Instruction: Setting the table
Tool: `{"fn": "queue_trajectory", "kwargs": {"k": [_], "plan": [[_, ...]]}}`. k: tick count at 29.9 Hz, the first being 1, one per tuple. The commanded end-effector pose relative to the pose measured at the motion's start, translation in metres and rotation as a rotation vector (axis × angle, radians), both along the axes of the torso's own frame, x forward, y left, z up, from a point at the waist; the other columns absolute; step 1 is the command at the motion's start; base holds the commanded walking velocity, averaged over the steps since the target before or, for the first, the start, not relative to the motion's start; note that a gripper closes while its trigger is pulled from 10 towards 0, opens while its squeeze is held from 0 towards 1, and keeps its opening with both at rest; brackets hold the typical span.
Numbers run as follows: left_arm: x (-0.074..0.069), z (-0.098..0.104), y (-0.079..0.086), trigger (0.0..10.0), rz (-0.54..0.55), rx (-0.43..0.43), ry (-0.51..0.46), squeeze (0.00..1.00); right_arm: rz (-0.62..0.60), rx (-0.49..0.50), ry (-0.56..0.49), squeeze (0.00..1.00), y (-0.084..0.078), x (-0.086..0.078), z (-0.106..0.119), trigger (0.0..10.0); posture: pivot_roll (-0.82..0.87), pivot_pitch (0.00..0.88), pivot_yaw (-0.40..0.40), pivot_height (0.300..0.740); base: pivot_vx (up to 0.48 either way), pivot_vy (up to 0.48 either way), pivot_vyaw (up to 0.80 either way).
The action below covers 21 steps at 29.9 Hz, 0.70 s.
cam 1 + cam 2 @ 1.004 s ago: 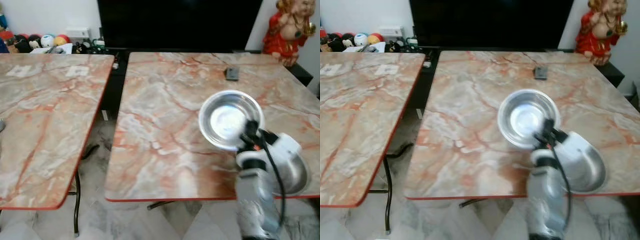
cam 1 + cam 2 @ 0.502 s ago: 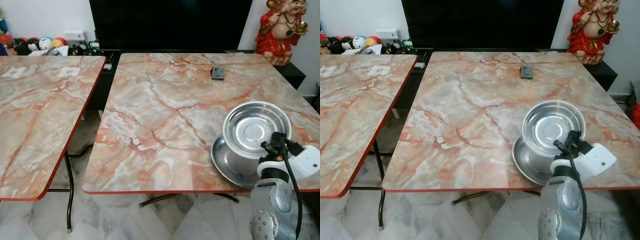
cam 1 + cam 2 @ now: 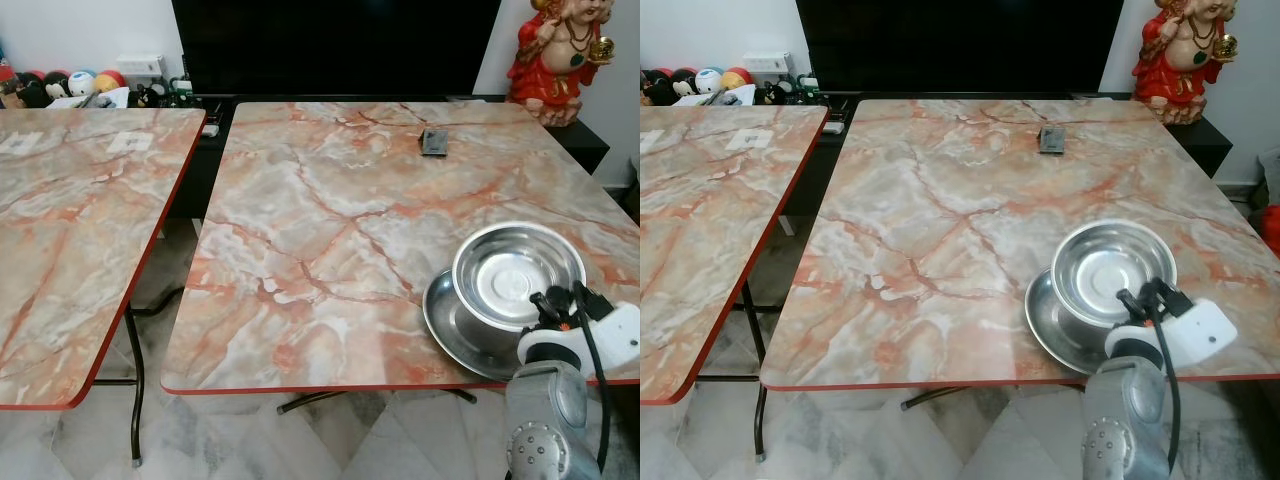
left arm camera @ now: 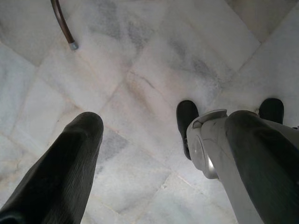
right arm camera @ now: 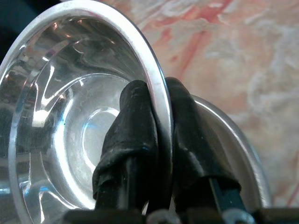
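Note:
A steel bowl (image 3: 517, 273) sits at the right front corner of the marble table (image 3: 330, 220), over a second steel dish (image 3: 450, 325) that lies beneath it. My right gripper (image 3: 553, 300) is shut on the upper bowl's near rim. In the right wrist view one black finger (image 5: 133, 135) is inside the steel bowl (image 5: 65, 121) and the other outside, pinching the rim. My left gripper (image 4: 154, 140) hangs open over the white floor tiles, with my foot (image 4: 187, 123) below it.
A small dark device (image 3: 434, 142) lies at the far side of the table. A second marble table (image 3: 70, 230) stands to the left across a gap. A black screen (image 3: 335, 45) and a red figurine (image 3: 560, 55) stand behind.
The bowl in my right gripper has moved right and down toward the lower dish at the table's front right. The camera has shifted too.

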<state>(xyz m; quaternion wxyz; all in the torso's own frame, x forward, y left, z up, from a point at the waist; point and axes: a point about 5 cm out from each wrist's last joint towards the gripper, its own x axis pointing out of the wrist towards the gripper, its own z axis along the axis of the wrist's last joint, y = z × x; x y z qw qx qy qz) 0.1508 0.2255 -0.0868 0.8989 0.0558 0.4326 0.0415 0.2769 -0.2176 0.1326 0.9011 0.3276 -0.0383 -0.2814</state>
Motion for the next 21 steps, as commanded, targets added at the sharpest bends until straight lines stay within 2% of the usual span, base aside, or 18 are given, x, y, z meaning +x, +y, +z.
{"fn": "queue_trajectory", "kwargs": {"k": [1,7,11,15,18,21], "plan": [[-0.007,-0.003,0.002,10.0,-0.018,0.006,0.037,0.00,0.003,0.067,0.019,0.00,0.011,-0.002,-0.008,10.0,-0.02,0.097,-0.023,0.740,0.000,0.000,0.00],[-0.008,-0.003,0.002,10.0,-0.025,0.008,0.041,0.00,0.008,0.129,0.065,0.00,0.013,-0.004,-0.016,10.0,-0.02,0.098,-0.023,0.740,0.000,0.000,0.00],[-0.008,-0.003,0.002,10.0,-0.029,0.010,0.043,0.00,0.044,0.130,0.066,0.00,0.015,-0.004,-0.014,10.0,-0.02,0.100,-0.021,0.740,0.000,0.000,0.00],[-0.007,-0.003,0.002,10.0,-0.033,0.010,0.041,0.00,0.074,0.100,0.160,0.00,0.017,-0.004,-0.020,10.0,-0.02,0.098,-0.023,0.740,0.000,0.000,0.00],[-0.007,-0.003,0.002,10.0,-0.037,0.010,0.042,0.00,0.094,0.053,0.197,0.00,0.015,-0.003,-0.021,10.0,-0.02,0.100,-0.023,0.740,0.000,0.000,0.00],[-0.007,-0.003,0.001,10.0,-0.041,0.009,0.045,0.00,0.106,0.050,0.219,0.00,0.016,-0.002,-0.024,10.0,-0.02,0.099,-0.023,0.740,0.000,0.000,0.00]]}}
